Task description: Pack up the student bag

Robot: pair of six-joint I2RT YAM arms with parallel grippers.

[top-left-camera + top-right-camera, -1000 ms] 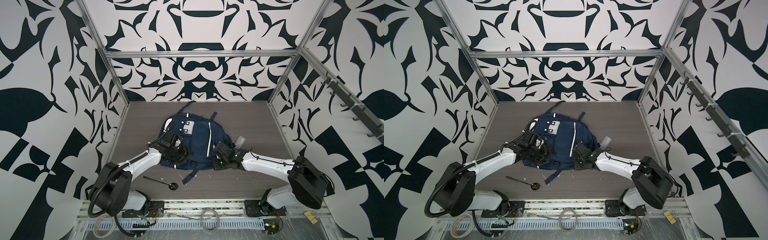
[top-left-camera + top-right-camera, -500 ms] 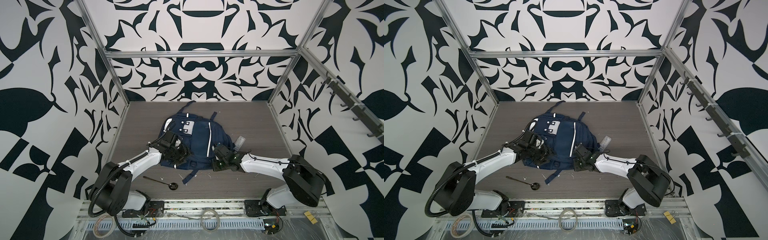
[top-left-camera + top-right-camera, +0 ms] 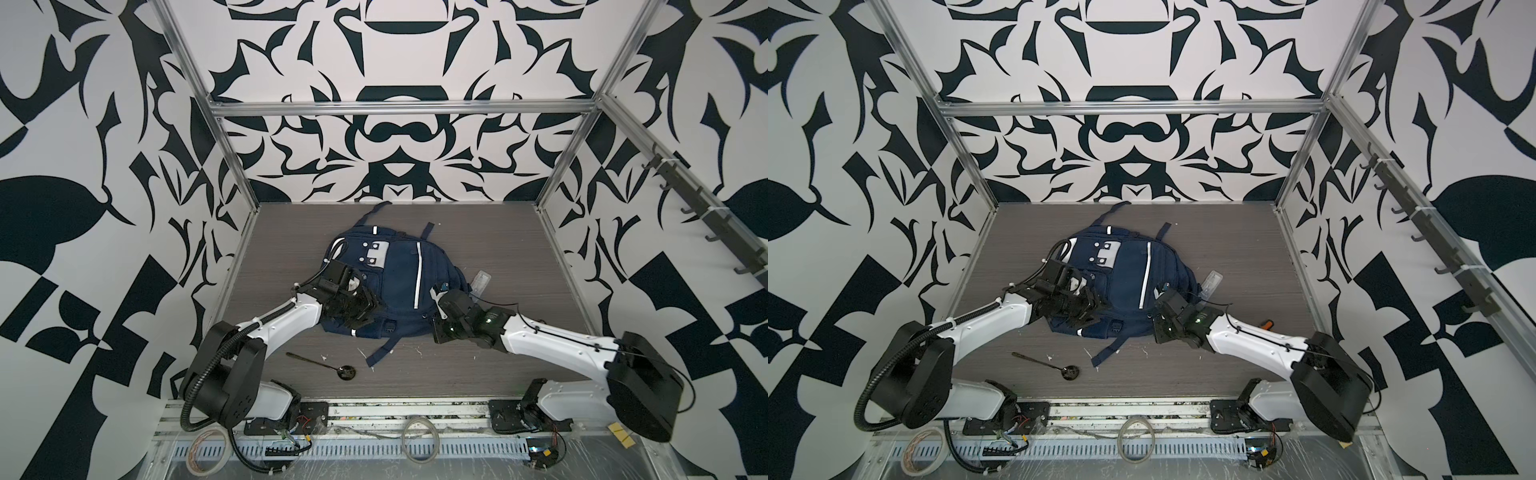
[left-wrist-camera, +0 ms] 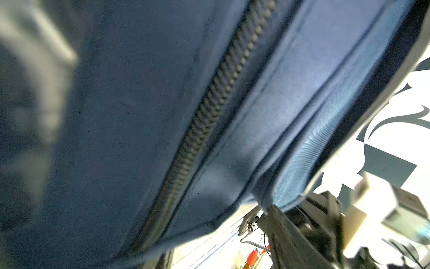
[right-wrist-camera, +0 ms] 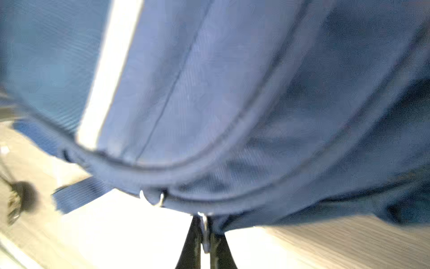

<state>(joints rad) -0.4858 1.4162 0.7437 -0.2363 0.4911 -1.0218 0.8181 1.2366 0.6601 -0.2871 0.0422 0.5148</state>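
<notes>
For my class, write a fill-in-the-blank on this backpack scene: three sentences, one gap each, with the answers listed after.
1. The student bag lying on the table is ___ in colour.
2. The right gripper is ___ on the bag's metal zip pull.
3. A black ___ lies on the table, apart from the bag.
Missing words: navy blue; shut; spoon.

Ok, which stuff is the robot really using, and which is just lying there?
Using:
- student bag
- its zip pull, pinched by the right gripper
- left gripper, at the bag's other side

Just lying there, untouched:
- black spoon
- clear plastic thing beside the bag
</notes>
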